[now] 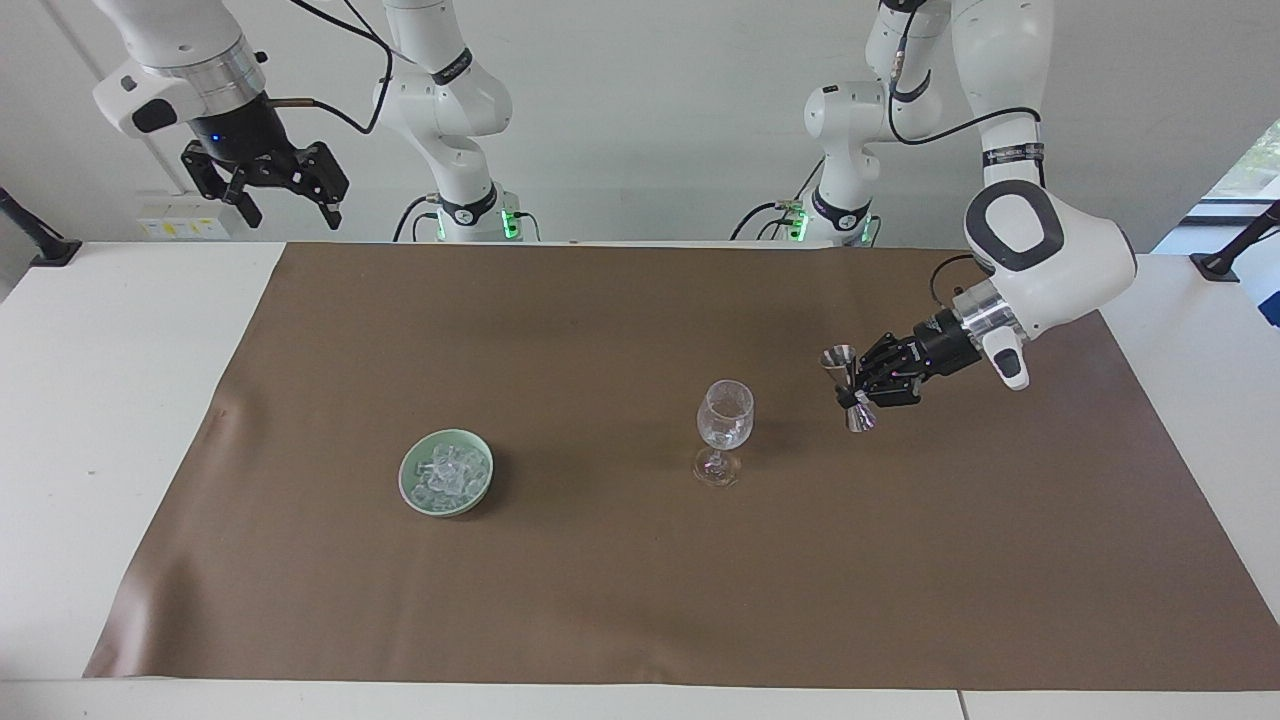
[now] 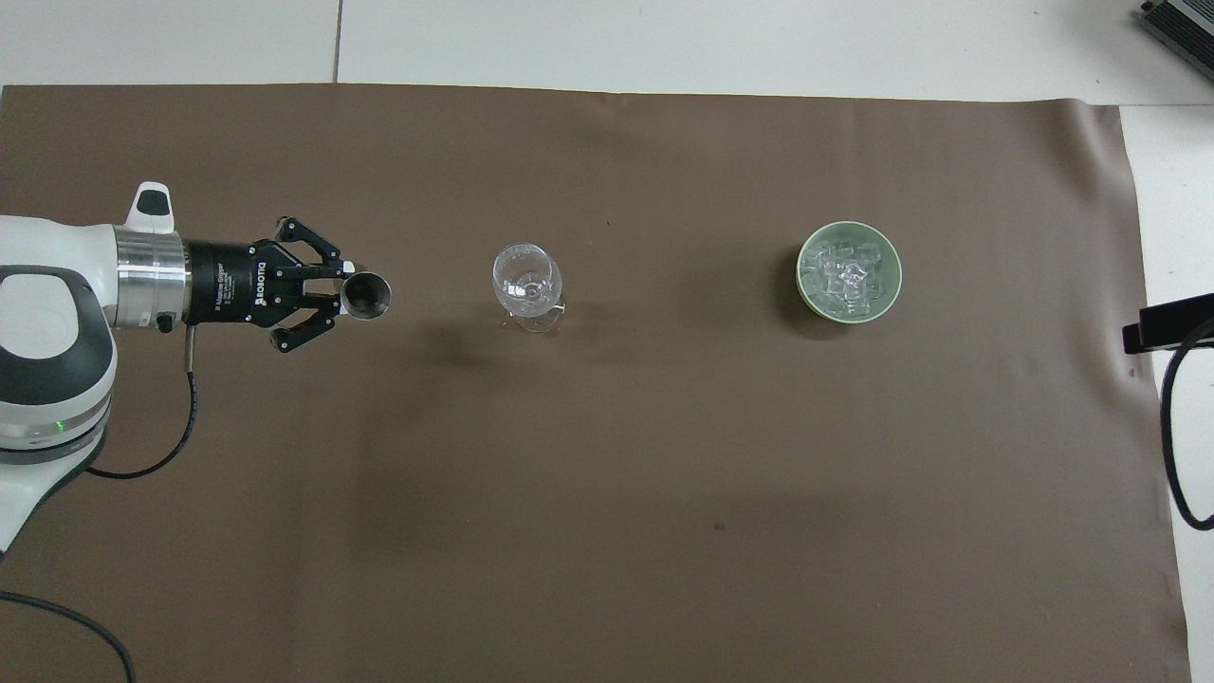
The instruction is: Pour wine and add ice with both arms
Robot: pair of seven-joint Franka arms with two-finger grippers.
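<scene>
A: From the facing view, we see the left gripper (image 1: pixel 860 392) clamped on the waist of a shiny metal jigger (image 1: pixel 848 388), held upright over the brown mat (image 1: pixel 640 600), toward the left arm's end of the table from the wine glass (image 1: pixel 724 432). The right gripper (image 1: pixel 268 186) waits high above the table's corner at the right arm's end, fingers spread, nothing in them.

B: And the ice (image 1: pixel 447 474)?

A: We find it heaped in a pale green bowl (image 1: pixel 412 490), toward the right arm's end, well apart from the glass. We judge the chunks light, hard and slick; we'd pinch one across two flat faces, from above.

B: From overhead, we look straight down into the jigger's (image 2: pixel 366 296) open cone, the left gripper (image 2: pixel 334 294) closed on it from the side. The glass (image 2: pixel 527 283) is thin, clear and stemmed, so we'd reckon it fragile and tippy.

A: The ice (image 2: pixel 847 277) shows whitish and glassy, irregular lumps against the smooth, round bowl (image 2: pixel 808 289). The mat (image 2: pixel 607 531) looks matte, faintly creased. The right gripper just pokes into the edge of that view.
</scene>
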